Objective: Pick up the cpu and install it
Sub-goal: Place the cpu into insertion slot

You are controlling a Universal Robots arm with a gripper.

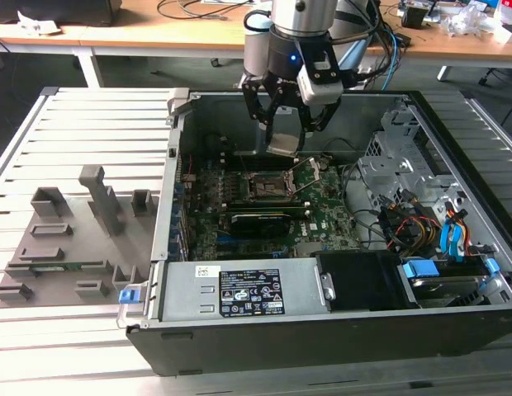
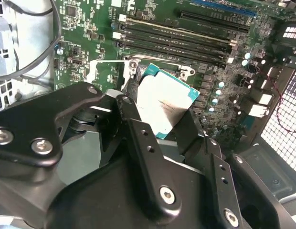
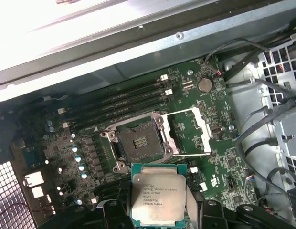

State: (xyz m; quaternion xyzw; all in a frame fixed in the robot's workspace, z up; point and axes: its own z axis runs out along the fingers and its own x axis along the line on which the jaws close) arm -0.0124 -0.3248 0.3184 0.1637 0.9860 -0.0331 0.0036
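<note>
Claw pinches cpu by opposite edges, held above motherboard, near open socket. Carry step, I judge; seating calls for level chip, squared over socket.

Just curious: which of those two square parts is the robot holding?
The silver-topped cpu, clamped in the gripper; the dark socket lies empty on the motherboard.

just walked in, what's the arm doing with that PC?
The arm's claw is shut on the cpu, gripping it at two opposite edges over the motherboard inside the open computer case. The socket is empty, and its metal frame is swung open beside it. The cpu hangs near the socket, not yet seated.
</note>
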